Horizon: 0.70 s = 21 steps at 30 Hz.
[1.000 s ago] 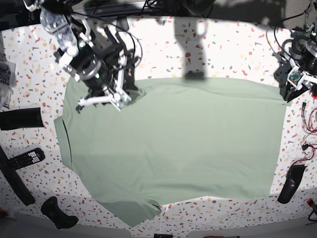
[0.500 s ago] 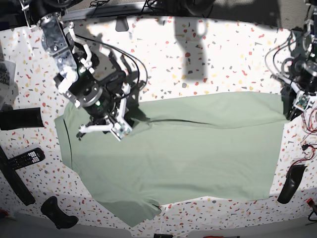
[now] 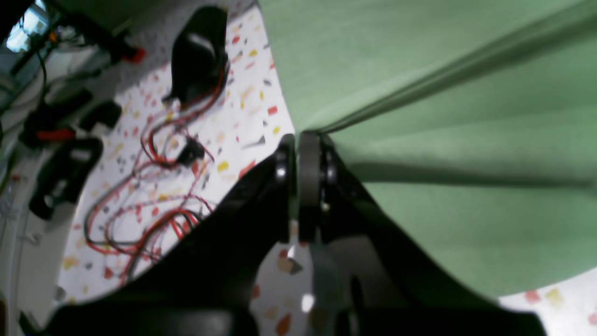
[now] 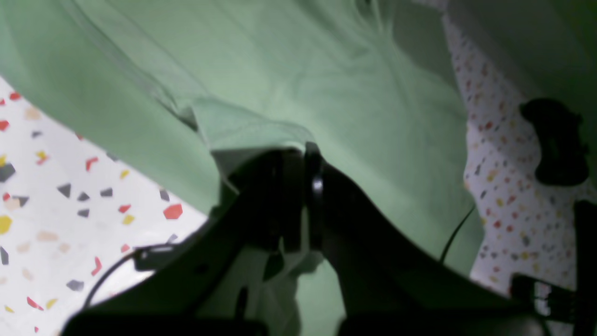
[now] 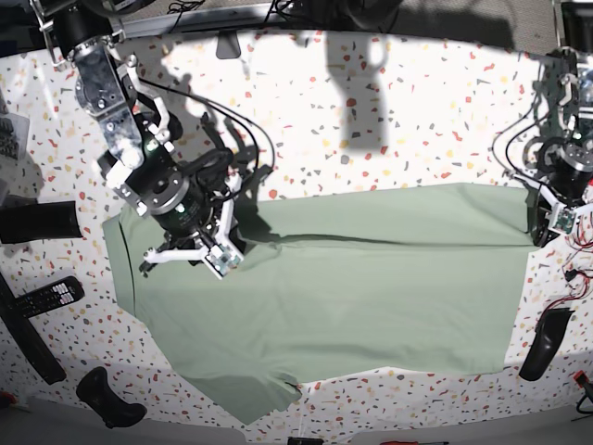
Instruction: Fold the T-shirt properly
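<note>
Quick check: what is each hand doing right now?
Left hand: closed on the edge of the T-shirt.
Right hand: closed, pinching a fold of the T-shirt.

From my base camera I see the T-shirt [image 5: 352, 297] spread on the speckled table [image 5: 389, 102], its far edge doubled toward me; the right gripper [image 5: 222, 258] sits on the cloth at one end, the left gripper [image 5: 547, 221] at the opposite edge.

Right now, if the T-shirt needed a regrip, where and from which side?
The T-shirt is best taken along its raised far edge, at the two ends where the left tool and right tool already pinch it. Come from the far side; that folded hem stands off the table.
</note>
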Tool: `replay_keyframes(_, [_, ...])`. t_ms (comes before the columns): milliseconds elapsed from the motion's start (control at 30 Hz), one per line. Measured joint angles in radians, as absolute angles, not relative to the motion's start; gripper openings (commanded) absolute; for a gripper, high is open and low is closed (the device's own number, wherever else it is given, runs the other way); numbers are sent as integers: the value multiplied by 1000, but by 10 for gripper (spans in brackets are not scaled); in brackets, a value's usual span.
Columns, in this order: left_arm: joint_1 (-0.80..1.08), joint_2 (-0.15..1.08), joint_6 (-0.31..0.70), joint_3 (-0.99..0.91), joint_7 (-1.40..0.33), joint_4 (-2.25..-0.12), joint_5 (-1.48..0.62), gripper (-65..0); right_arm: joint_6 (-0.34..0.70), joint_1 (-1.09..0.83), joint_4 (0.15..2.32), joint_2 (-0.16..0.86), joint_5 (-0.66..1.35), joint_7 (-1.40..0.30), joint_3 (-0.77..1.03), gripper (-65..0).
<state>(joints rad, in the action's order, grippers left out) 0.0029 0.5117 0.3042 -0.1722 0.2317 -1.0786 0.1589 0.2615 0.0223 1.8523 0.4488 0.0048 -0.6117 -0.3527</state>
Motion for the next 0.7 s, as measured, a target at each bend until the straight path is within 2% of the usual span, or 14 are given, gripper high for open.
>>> replay_keyframes(133, [-3,490,352,-172,230,-1029,160,-650,262,22,1784,449,4,-610,-353,-650])
replay_keyframes(433, [-9,491,349,-172,342,-1019,160,-650,262,102,1667,449,5,-576,-353,-650])
replay_keyframes(633, [-9,485,350,-172,340,-1019,161,-650,261,157,1655,417,4,-577,-353,-650])
replay_keyframes(700, [-14,485,350,-172,340,-1019,160,-616,261,167,1655,394,4,-575,-353,-650])
